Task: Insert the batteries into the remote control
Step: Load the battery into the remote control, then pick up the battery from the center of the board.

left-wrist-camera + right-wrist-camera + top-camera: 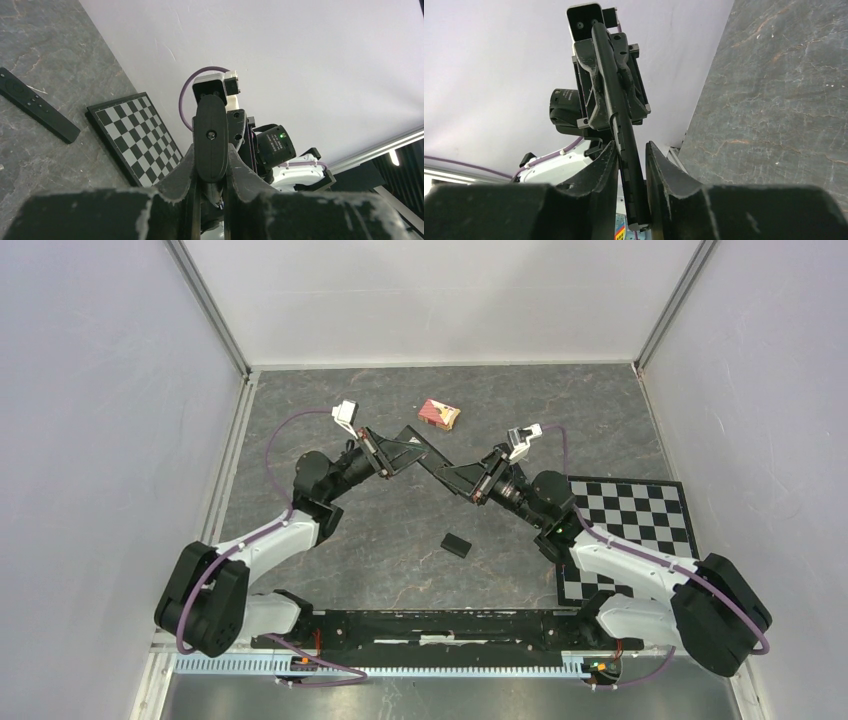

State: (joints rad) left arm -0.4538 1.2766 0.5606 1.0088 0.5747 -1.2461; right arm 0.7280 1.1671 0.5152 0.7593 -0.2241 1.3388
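The remote control (432,453) is a slim black bar held in the air between both arms over the middle of the table. My left gripper (418,444) is shut on one end of it (211,145). My right gripper (631,150) has its jaws closed in on the other end, where the bar (616,100) shows edge-on with a stepped seam. One finger is pressed against it and only a sliver of light shows beside the other. The two grippers point at each other, almost tip to tip. The batteries are out of view.
A shorter flat black piece (456,544) lies on the table below the grippers; its face (37,105) shows a ring and small dots. A red-and-white box (439,414) lies behind the grippers. A checkerboard mat (630,515) lies at the right.
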